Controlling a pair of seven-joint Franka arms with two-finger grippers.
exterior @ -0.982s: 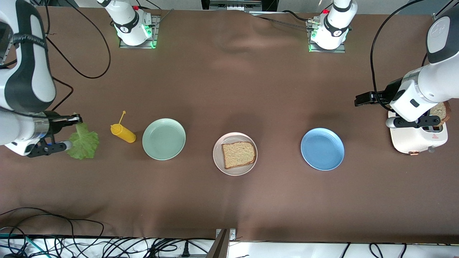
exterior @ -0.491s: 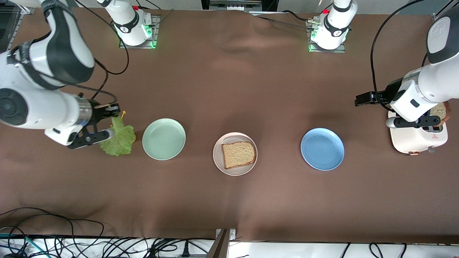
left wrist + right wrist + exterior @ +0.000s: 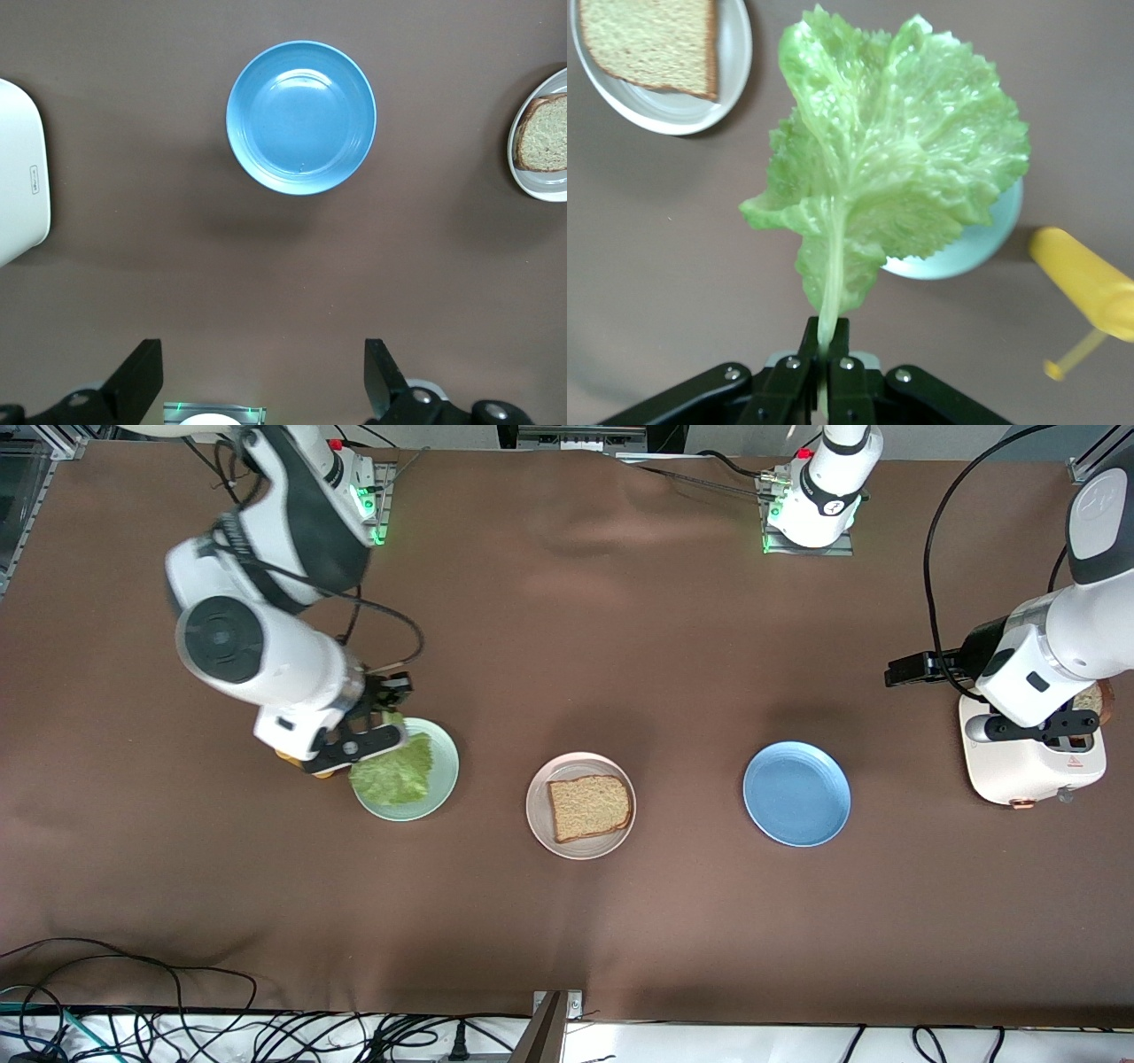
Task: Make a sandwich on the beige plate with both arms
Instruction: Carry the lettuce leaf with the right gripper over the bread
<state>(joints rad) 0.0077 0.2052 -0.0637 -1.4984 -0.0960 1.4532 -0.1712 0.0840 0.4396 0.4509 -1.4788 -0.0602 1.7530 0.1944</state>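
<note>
Beige plate (image 3: pixel 580 846): mid-table, between the mint green plate (image 3: pixel 447 757) and the blue plate (image 3: pixel 796 794).
Bottom bread slice (image 3: pixel 589 807): lies on the beige plate. First layer done.
Lettuce leaf (image 3: pixel 886 177): hangs by its stem from the right hand (image 3: pixel 830 361), up in the air over the mint green plate. Not yet on the bread.
Right hand: closed on the lettuce stem, fingers pinched together.
Mustard bottle (image 3: pixel 1085 288): yellow, on the table just beside the mint green plate, toward the right arm's end.
Left hand (image 3: pixel 261 376): fingers spread apart, holding nothing, over the toaster (image 3: pixel 1028 766) at the left arm's end of the table.
Second bread slice (image 3: pixel 1088 701): brown edge shows at the toaster, partly hidden by the arm.
Progress: roughly a third, by my estimate.
Left to do: lettuce onto the bread, then the second slice on top.
</note>
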